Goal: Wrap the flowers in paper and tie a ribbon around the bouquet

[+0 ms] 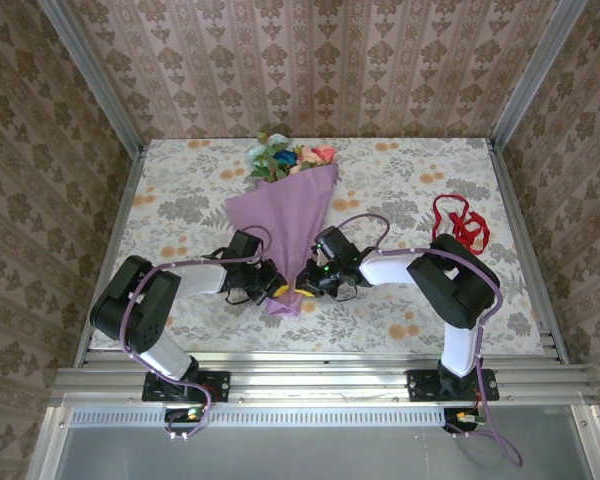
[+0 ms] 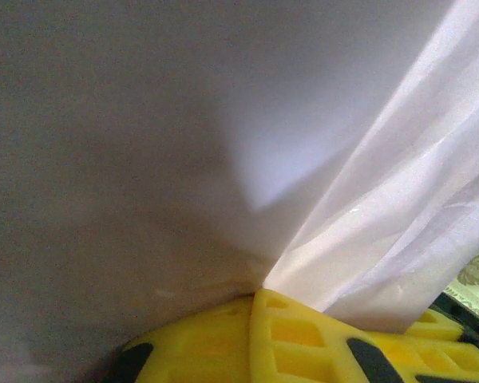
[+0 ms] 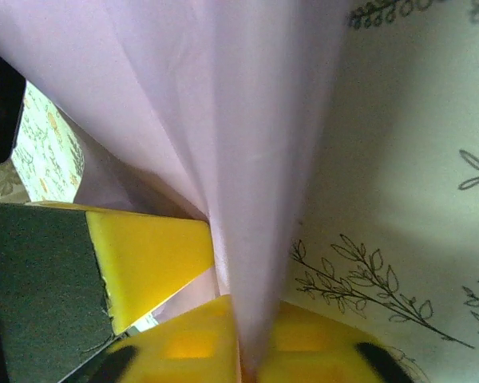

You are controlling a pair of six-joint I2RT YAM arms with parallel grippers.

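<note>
Bouquet (image 1: 285, 225): lilac cone lying flat mid-table, wide end away from the arm bases, narrow tip toward them.
Flowers (image 1: 285, 158): pink, blue and green heads poking out of the bouquet's wide end.
Left gripper (image 1: 277, 288): at the bouquet's tip, left side; clamped on a fold of the paper (image 2: 223, 120) (wrist view: sheet running down into the seam between the yellow pads (image 2: 303, 335)).
Right gripper (image 1: 305, 282): at the bouquet's tip, right side, just beside the left one; still part open around a gathered pleat.
Ribbon (image 1: 458, 222): loose red tangle, well apart to the right of the bouquet, not gripped.
Done: wrapping looks finished, with the cone formed and the stems hidden inside.
Left: all the tying, meaning fetch, loop round the narrow part, knot. Roughly halfway, by judgement.
Edges: bouquet's wide end near the far edge of the table (image 1: 410, 180); ribbon toward the right rail.
Open room: bare cloth on both sides of the bouquet; wide lane from bouquet to ribbon. Probably one grip to keep while the other lets go, else the cone may spring open.
</note>
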